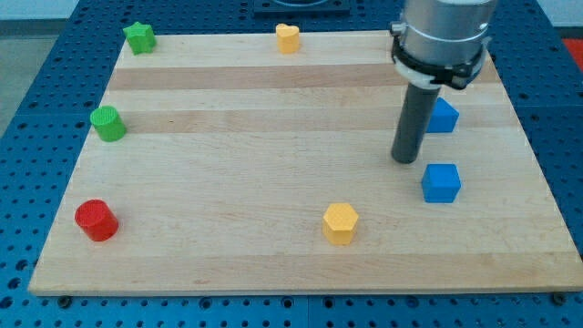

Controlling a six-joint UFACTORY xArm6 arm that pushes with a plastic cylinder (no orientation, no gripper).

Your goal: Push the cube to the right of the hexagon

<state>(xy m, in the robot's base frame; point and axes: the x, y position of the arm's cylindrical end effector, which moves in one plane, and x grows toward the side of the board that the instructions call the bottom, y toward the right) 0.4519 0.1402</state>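
A blue cube sits on the wooden board at the view's right. A yellow hexagon sits lower, to the cube's left, near the board's bottom edge. My tip stands just up and left of the cube, a small gap apart from it. A second blue block lies up and right of the rod, partly hidden behind it; its shape is unclear.
A yellow heart-like block is at the top edge. A green star is at the top left. A green cylinder is at the left edge. A red cylinder is at the bottom left.
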